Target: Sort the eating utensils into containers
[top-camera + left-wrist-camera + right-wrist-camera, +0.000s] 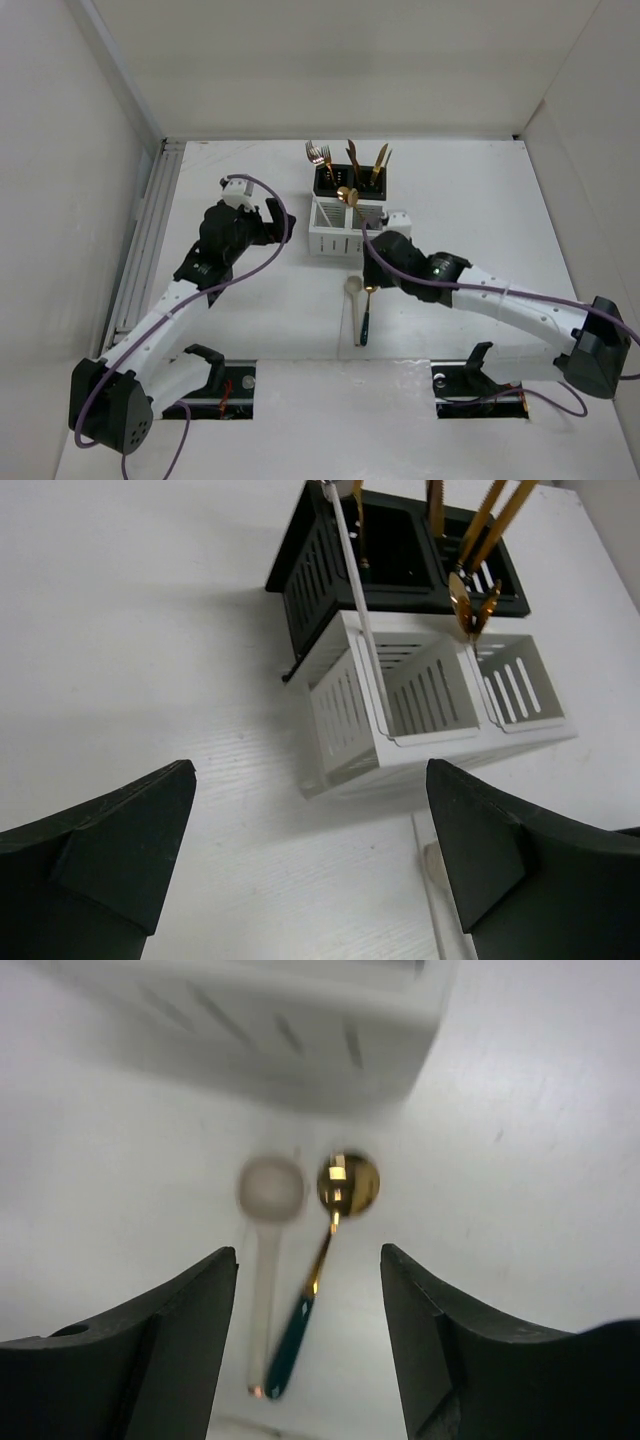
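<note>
The black caddy (350, 180) holds silver forks (318, 153), a copper fork (352, 155) and gold pieces (380, 162) standing upright. The white caddy (330, 245) stands in front of it, with a slim pale utensil (360, 610) leaning in its left compartment. A gold spoon bowl (347, 195) shows at the border between the two caddies. A cream spoon (354, 300) and a gold spoon with a green handle (366, 315) lie side by side on the table before the white caddy. My right gripper (308, 1260) is open and empty above them. My left gripper (310, 780) is open and empty, left of the white caddy (420, 700).
White walls close in the table on the left, back and right. A metal rail (150, 230) runs along the left edge. Two dark slots (225, 385) sit in the near edge by the arm bases.
</note>
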Robot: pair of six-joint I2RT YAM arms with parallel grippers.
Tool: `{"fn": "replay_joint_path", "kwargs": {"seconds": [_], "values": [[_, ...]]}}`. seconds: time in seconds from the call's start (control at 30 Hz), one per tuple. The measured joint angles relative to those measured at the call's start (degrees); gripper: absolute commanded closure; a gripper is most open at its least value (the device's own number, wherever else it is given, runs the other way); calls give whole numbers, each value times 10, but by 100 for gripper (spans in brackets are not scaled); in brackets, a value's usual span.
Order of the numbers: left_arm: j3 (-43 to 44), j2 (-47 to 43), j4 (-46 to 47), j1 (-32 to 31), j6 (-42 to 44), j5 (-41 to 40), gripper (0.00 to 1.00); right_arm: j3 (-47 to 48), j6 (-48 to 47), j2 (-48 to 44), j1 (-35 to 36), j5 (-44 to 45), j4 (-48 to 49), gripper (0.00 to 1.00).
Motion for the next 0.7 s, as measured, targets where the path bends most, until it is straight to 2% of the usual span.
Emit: {"fn": "replay_joint_path", "kwargs": {"seconds": [0.03,0.1,0.23,0.3,0.7], "values": [[-3,-2,0,0,-8,9,0,-36,11,-16,8,-16,-9,36],[-7,-4,-1,2,-16,37,0,-76,35,-36,16,-48,-29,42],[-16,-5,0,2,-21,87,0,-118,59,-55,19,-98,-31,49],[-22,-5,-2,2,-23,97,0,-138,62,-55,20,-123,-22,49],[-41,-16,-53,2,-28,52,0,-153,75,57,51,-180,1,56]]}}
